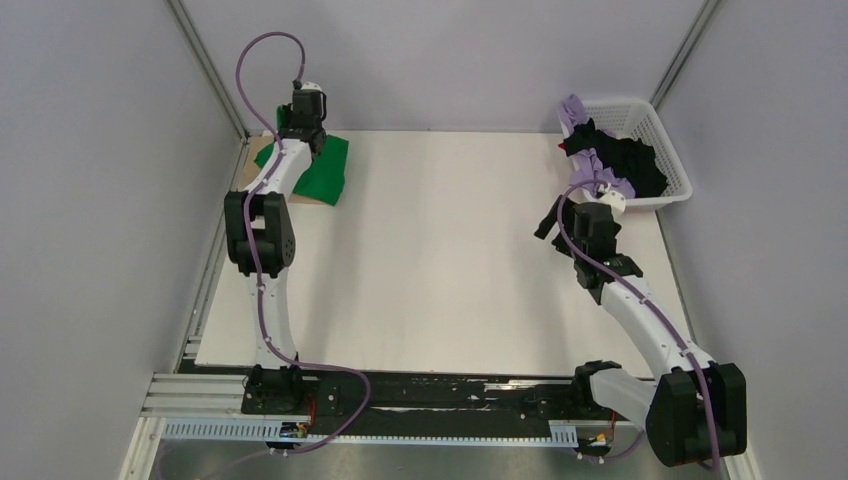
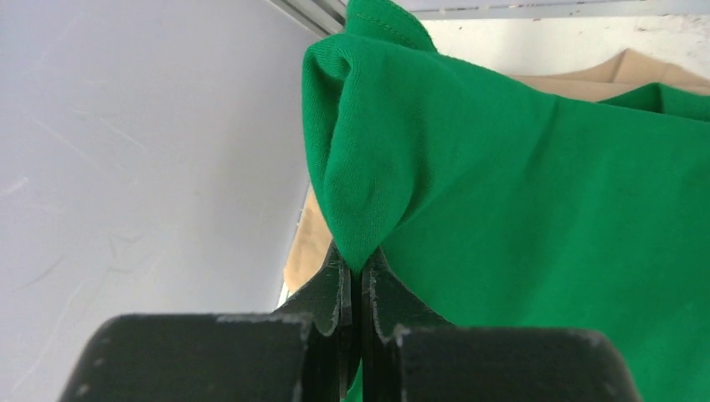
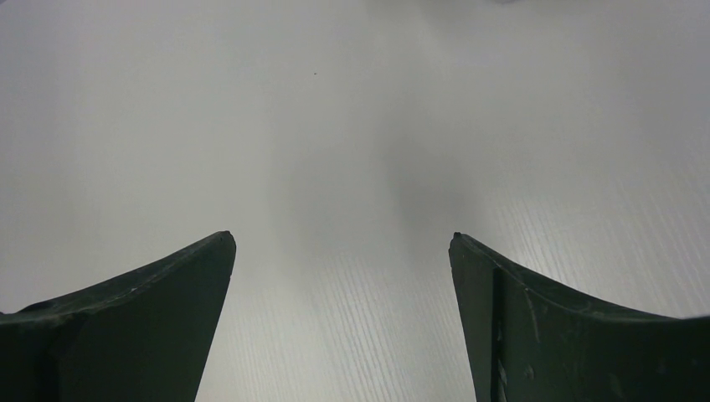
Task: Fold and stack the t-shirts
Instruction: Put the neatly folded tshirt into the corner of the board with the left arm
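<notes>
Two stacked, green tee point(image 1: 325, 170) pinched in left gripper point(image 2: 362, 268) atop tan tee point(image 2: 645, 67); right gripper point(image 3: 342, 236) agape, empty; lilac tee point(image 1: 575, 110), black tee point(image 1: 630, 165) unfolded in basket point(image 1: 662, 115).

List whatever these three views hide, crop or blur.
- Tan t-shirt: mostly buried under the bright green t-shirt in the top and left wrist views; its folds are unreadable.
- Black tees and lilac tees heaped in the white plastic lattice basket: top view, tangled and too small to count.
- Left gripper, shut on the green fold: hidden beneath the left wrist in the top view.
- Right gripper, open: its wrist view shows only bare table.
</notes>
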Robot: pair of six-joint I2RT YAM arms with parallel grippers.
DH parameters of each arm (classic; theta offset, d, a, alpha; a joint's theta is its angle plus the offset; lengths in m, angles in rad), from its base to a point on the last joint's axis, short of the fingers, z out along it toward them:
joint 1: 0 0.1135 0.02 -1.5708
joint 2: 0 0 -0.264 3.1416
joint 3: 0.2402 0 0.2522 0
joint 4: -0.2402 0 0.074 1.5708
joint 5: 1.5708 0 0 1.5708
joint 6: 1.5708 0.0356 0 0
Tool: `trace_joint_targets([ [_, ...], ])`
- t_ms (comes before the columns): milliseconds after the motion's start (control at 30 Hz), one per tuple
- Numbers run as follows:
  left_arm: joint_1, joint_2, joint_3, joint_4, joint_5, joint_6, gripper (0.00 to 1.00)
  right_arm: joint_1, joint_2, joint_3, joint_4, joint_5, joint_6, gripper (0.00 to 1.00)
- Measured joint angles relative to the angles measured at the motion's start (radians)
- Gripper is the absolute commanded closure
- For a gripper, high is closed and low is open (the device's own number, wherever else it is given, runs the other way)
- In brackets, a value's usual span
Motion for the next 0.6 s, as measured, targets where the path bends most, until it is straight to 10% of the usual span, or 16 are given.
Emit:
trace_joint_targets([
  [100, 0.016, 0.031, 0.000, 0.018, -0.007, -0.010, 0.95, 0.000, 0.023, 0.008, -0.004, 0.009, 0.000, 0.00],
  [233, 0.038, 0.061, 0.000, 0.046, -0.039, -0.029, 0.65, 0.000, 0.038, 0.016, -0.011, 0.025, 0.000, 0.00],
  [333, 0.053, 0.071, 0.000, 0.061, -0.064, -0.050, 0.08, 0.000, 0.048, 0.023, -0.016, 0.039, 0.000, 0.00],
  [600, 0.071, 0.066, 0.026, 0.041, -0.100, -0.218, 0.00, 0.000, 0.054, 0.026, -0.030, 0.069, 0.003, 0.00],
])
